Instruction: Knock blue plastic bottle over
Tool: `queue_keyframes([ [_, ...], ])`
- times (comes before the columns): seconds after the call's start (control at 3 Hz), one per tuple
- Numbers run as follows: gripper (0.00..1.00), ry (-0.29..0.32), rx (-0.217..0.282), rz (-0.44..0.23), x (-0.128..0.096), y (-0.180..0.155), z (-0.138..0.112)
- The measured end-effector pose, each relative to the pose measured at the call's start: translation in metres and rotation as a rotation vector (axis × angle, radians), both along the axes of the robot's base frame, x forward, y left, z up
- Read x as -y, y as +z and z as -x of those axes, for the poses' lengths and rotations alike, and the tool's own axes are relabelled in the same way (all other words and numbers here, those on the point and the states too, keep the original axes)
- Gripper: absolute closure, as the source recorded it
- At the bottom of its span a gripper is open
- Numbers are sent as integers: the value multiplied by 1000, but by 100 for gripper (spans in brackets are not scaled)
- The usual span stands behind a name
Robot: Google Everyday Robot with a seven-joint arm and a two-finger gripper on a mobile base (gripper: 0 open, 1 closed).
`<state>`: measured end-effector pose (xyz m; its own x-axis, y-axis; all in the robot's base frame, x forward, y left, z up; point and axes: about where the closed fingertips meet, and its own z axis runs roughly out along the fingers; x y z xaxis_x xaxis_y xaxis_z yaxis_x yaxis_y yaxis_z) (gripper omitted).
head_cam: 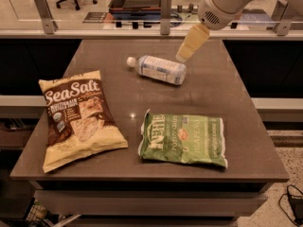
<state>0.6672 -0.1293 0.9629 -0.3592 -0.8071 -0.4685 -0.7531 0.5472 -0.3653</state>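
The blue plastic bottle lies on its side at the back middle of the brown table, white cap pointing left. My gripper hangs above and just right of the bottle's base, apart from it, its yellowish fingers pointing down-left from the white arm that comes in from the top right.
A tan SeaSalt chip bag lies at the front left. A green chip bag lies at the front middle-right. A glass rail runs behind the table's back edge. The table top drops off at the right.
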Motion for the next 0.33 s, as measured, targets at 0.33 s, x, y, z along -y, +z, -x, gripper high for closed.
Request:
queue_keyframes([
  [0.33, 0, -53, 56, -49, 29, 14, 8],
])
